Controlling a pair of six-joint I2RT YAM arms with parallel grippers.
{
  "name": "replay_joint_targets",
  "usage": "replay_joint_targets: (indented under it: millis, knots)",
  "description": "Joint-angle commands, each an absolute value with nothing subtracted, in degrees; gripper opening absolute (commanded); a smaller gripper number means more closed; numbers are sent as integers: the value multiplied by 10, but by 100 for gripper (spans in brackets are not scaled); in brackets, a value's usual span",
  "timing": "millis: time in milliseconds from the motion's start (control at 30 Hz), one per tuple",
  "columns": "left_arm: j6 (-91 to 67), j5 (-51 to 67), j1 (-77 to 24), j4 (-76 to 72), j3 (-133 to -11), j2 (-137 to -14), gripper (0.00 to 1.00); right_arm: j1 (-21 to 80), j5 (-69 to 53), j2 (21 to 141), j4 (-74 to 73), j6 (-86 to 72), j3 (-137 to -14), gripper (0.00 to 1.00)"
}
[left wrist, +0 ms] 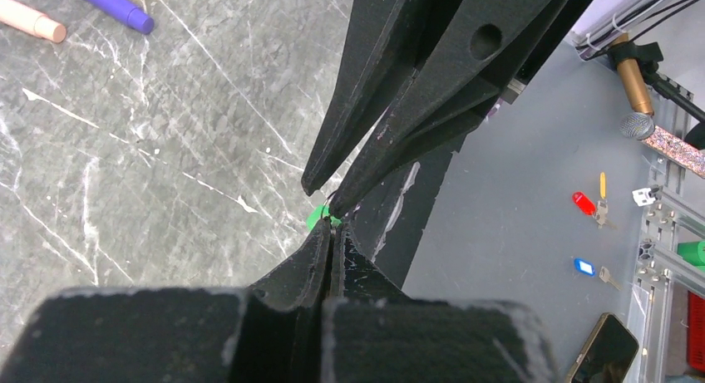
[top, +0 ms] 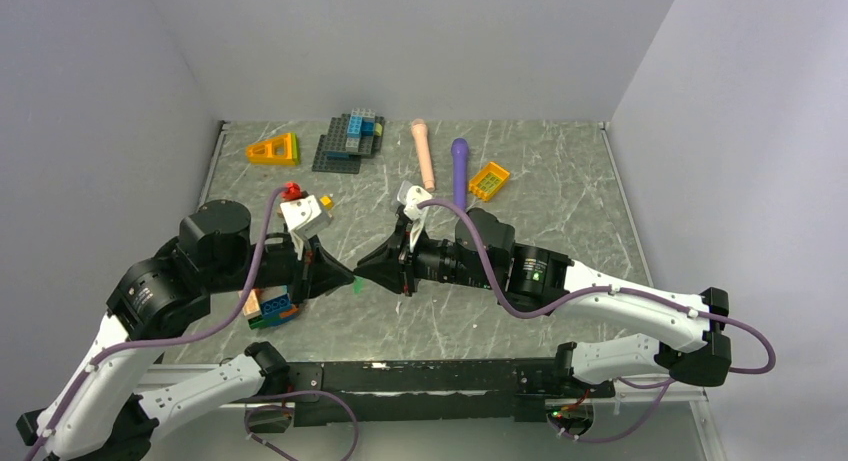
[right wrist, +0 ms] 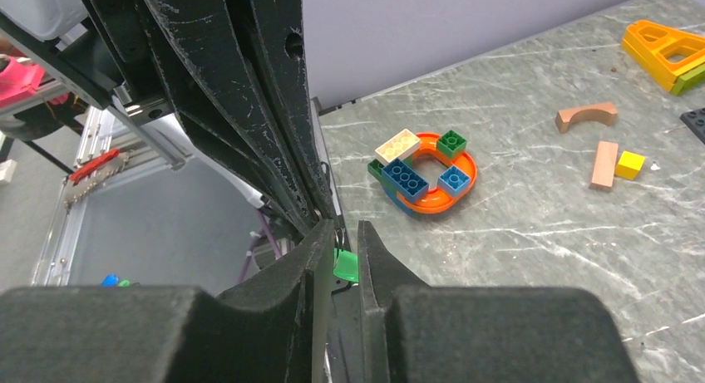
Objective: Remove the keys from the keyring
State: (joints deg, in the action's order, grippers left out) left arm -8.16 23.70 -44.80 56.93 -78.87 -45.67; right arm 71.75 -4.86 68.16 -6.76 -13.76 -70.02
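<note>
Working above the near edge of the desk (top: pixel 560 181), left of its middle, with left gripper (left wrist: pixel 329 231) and right gripper (right wrist: pixel 343 227) tip to tip. On the left, fingers pressed flat together, with the green tag (right wrist: pixel 345 265) poking out just at their tips. Cannot tell whether ring or key metal sits between them; too small to see. On the right, fingers narrowly apart with the tag in the gap. Cannot tell whether pinching it or just short of touching.

Probably taking a second hold, so as to pull tag and ring apart. Could go wrong several ways:

- Might clamp the tag by a corner only, then lose it at the first tug.
- Might catch the left fingers instead of the tag, with so little room among four tips.
- Might drag the whole bunch out of the left pinch rather than work a key round the ring, given so slight a hold.
- Worst, could drop everything past the near edge, with the black edge strip showing right beside the tips in the left wrist view.

Better to check the hold before pulling, and to pull toward the far edge.
</note>
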Motion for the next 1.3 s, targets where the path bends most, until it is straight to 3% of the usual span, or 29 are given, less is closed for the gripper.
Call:
replay_joint_targets:
  millis: [0, 333, 767, 1133, 1267]
  knots:
    - [-78, 279, -448, 546, -806, -448, 0, 709, -62, 681, -55, -141, -694, 19]
    - [-77, 275, -447, 547, -805, -447, 0, 705, -92, 671, -42, -144, -682, 19]
    - [-75, 282, -448, 553, -812, -446, 0, 695, -146, 655, -33, -140, -663, 32]
    - [-71, 300, -447, 557, -811, -449, 0, 689, -167, 675, -42, -134, -686, 32]
    - [-68, 307, -447, 558, -811, -449, 0, 685, -175, 678, -43, -132, -689, 20]
